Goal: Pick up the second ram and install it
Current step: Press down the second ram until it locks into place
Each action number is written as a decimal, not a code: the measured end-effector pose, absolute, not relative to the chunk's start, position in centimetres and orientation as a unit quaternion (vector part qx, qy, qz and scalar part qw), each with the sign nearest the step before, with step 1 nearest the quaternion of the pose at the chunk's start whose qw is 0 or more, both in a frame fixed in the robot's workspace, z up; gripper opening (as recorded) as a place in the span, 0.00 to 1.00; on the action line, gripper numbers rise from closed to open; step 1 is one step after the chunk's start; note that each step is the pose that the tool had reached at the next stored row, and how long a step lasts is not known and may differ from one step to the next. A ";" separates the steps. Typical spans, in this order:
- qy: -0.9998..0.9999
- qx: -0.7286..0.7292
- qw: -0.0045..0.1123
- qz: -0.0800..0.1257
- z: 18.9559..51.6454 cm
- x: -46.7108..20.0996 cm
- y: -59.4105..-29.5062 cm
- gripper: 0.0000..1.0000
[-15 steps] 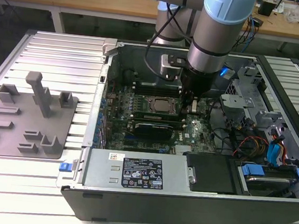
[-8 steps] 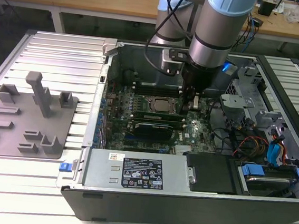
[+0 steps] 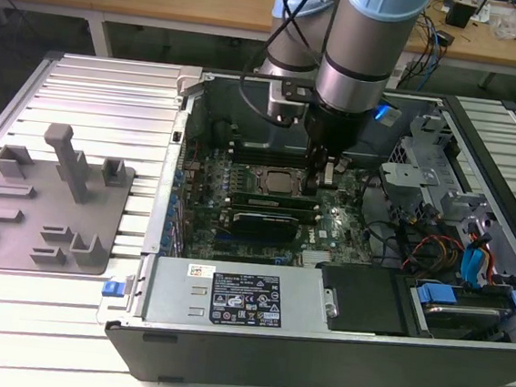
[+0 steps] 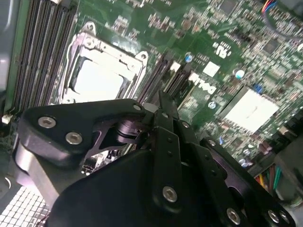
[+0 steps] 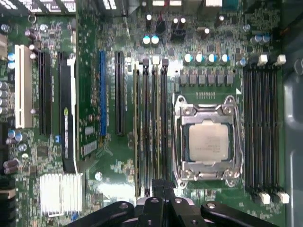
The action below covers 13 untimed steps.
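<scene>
Exterior view: end effector (image 3: pixel 318 183) over motherboard (image 3: pixel 264 222).

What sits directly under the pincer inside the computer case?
Under the pincer lies the bank of memory slots beside the processor socket on the motherboard. The pincer's own body covers the slots' near ends.

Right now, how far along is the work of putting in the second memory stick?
Done: the end effector is down inside the computer case, above the memory slots beside the processor. In hand: I cannot tell if it holds anything. Left: one slot seems to hold a memory stick, seen edge-on; whether it is fully seated is unclear.
</scene>
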<state>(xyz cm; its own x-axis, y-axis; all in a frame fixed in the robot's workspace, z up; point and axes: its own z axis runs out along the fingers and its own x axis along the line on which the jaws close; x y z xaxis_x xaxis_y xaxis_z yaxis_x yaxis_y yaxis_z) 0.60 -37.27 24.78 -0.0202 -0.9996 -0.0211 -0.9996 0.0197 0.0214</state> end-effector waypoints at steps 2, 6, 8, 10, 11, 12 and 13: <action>0.714 -0.700 0.000 0.015 24.8 -0.7 -37.3 0.08; 0.714 -0.700 0.000 0.015 24.8 -2.4 -37.3 0.08; 0.714 -0.700 0.000 0.015 24.8 -2.9 -37.3 0.08; 0.714 -0.700 0.000 0.015 24.8 -3.4 -37.3 0.08; 0.714 -0.700 0.000 0.015 24.8 -4.1 -37.3 0.08; 0.714 -0.700 0.000 0.015 24.8 -4.6 -37.3 0.08; 0.714 -0.700 0.000 0.015 24.8 -4.9 -37.3 0.08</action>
